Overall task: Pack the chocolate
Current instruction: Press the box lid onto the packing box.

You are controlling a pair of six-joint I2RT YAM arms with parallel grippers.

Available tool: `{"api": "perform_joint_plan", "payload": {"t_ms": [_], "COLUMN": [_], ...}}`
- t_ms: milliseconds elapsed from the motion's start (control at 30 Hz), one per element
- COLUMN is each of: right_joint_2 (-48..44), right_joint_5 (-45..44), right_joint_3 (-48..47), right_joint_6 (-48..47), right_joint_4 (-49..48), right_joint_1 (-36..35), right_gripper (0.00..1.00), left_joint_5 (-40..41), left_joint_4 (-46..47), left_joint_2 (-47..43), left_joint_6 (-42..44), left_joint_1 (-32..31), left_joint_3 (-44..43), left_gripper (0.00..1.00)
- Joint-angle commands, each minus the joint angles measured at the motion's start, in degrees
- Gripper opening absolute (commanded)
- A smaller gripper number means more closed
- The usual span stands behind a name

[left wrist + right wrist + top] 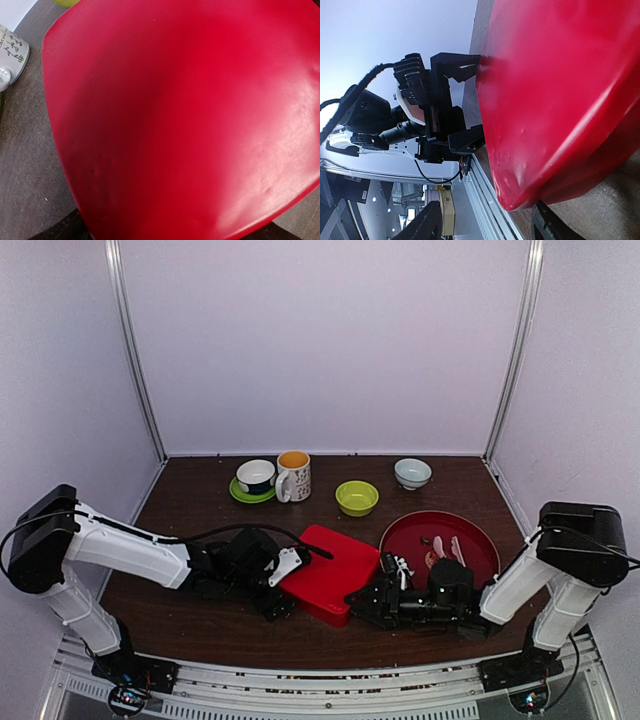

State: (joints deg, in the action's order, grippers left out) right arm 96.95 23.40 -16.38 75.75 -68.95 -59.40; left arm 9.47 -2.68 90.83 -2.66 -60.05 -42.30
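A small dark brown piece, likely the chocolate, shows on the red tray. A red box with its square lid (325, 565) lies at the middle front of the table, and the lid (180, 120) fills the left wrist view. My left gripper (289, 585) is at the box's left side. Seen from the right wrist, the left gripper (472, 100) stands open, its black fingers (462, 70) spread along the lid's edge. My right gripper (360, 602) is at the box's near right corner (512, 197). It stands open (485, 225), one finger clear of the corner and the other beneath the lid.
A round red tray (475, 525) with pink-tipped tongs and small food pieces sits right of the box. Behind stand a green bowl (357, 498), a mug (294, 476), a cup on a green saucer (256, 478) and a pale bowl (412, 473). The metal rail (485, 195) runs close by.
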Motion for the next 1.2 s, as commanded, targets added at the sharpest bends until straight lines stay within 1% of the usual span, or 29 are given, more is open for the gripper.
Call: {"api": "perform_joint_plan", "payload": {"t_ms": [0,200,333,433,633,733,800,933,1033,1100,1167], "right_joint_2": [-1.2,-4.6,-8.1,-12.4,-23.0,-26.1,-27.4,-29.0,-29.2,-29.1,-28.5], "right_joint_5": [-3.0,-2.1,-0.9,-0.8,-3.4,-4.2,-4.5,-4.5,-4.1,-4.0,-3.9], "right_joint_3": [0.2,2.5,2.7,2.5,-1.2,-3.6,-5.1,-8.9,-12.5,-14.6,-16.5], "right_joint_6": [-3.3,-5.8,-7.9,-11.2,-21.4,-25.4,-27.7,-32.3,-36.4,-38.6,-40.3], "right_joint_4": [-7.3,-2.5,4.3,13.0,35.1,43.7,47.5,53.9,59.0,61.3,63.4], "right_joint_1": [0.1,3.2,5.9,8.0,11.2,13.2,14.6,17.7,19.8,20.9,22.1], "right_gripper": [0.61,0.62,0.65,0.67,0.72,0.73,0.74,0.76,0.76,0.77,0.78], "left_joint_5": [-3.3,-3.2,-2.9,-2.8,-3.0,-2.0,-0.7,5.1,8.8,10.7,11.3], "left_joint_4": [6.5,4.1,1.2,0.1,-1.9,-3.7,-6.3,-12.9,-17.4,-19.7,-22.5], "left_joint_2": [-0.3,-3.9,-5.6,-7.1,-10.2,-11.9,-13.1,-16.2,-20.5,-23.8,-26.3], "left_joint_6": [-0.8,-1.3,-1.9,-3.1,-6.8,-8.1,-9.0,-13.5,-18.6,-23.7,-31.6], "left_joint_1": [-3.0,-3.1,-3.1,-3.1,-3.2,-3.6,-3.7,-3.7,-3.9,-4.2,-4.2], "left_joint_3": [-0.5,0.5,0.4,0.9,2.1,2.5,2.6,2.3,2.1,2.4,2.4], "left_gripper": [0.95,0.97,0.98,0.98,0.98,0.98,0.98,0.98,0.98,0.98,0.98]}}
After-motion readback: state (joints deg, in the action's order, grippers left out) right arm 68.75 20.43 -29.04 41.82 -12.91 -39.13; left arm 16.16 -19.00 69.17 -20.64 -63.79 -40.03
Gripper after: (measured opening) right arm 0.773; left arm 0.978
